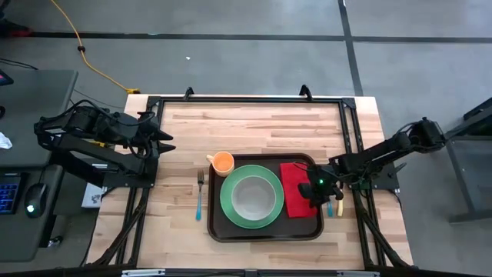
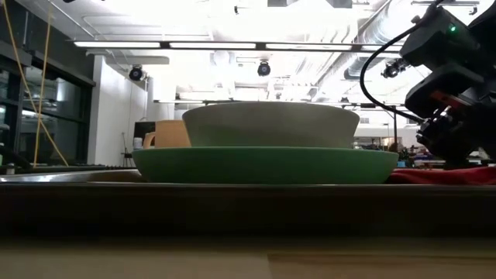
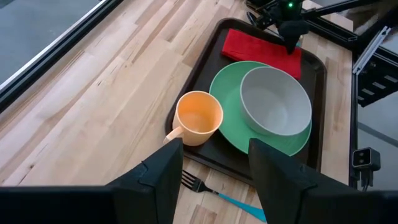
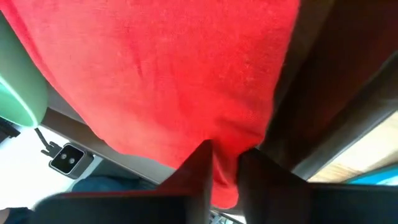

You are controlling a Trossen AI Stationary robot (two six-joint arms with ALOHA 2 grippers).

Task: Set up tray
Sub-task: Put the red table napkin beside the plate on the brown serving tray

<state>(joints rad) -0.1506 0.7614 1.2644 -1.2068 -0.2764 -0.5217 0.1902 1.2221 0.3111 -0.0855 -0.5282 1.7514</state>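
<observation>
Right gripper (image 4: 225, 163) tipped down, fingertips (image 4: 202, 163) nearly together, narrow gap between them. Right arm stretched low. Left gripper (image 3: 214, 163) raised, well apart from the right one, fingers (image 3: 163, 171) part open, nothing between them.

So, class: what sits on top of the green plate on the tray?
A grey bowl sits on the green plate, which lies on the brown tray. The bowl looks empty from above. The plate's centre is hidden beneath the bowl.

Brown tray (image 1: 219, 231) — green plate (image 1: 227, 201), red napkin (image 1: 293, 188).
</observation>
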